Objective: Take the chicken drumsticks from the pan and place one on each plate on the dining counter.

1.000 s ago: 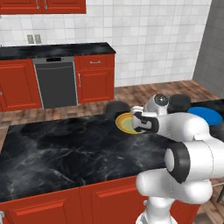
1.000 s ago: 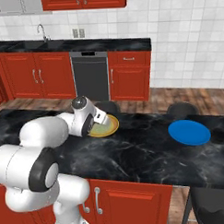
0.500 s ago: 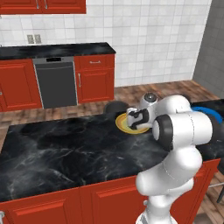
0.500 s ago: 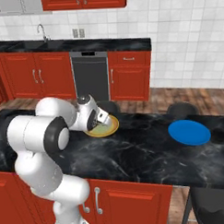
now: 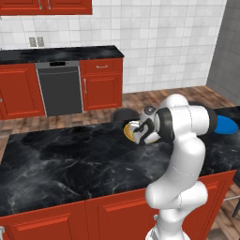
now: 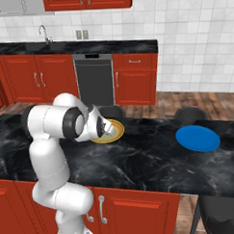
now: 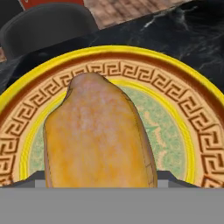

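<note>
My gripper (image 5: 139, 132) hangs low over the yellow plate (image 5: 127, 130) at the far edge of the dining counter (image 5: 70, 159), shut on a chicken drumstick. In the hand view the golden-brown drumstick (image 7: 98, 140) stands between my fingertips, just above the middle of the yellow plate's patterned rim (image 7: 188, 87). From the right base view my gripper (image 6: 104, 129) covers the left part of the yellow plate (image 6: 116, 133). The blue plate (image 6: 197, 137) lies bare farther right on the counter (image 6: 154, 160). The pan is out of view.
Dark round stools (image 6: 190, 114) stand behind the counter's far edge, one right behind the yellow plate (image 7: 48, 26). Red cabinets and a dishwasher (image 5: 58, 86) line the back wall. The blue plate (image 5: 226, 124) peeks out behind my arm.
My arm has swung up and round over its base, and the hand has shifted slightly left over the yellow plate. The jaws kept the same width.
</note>
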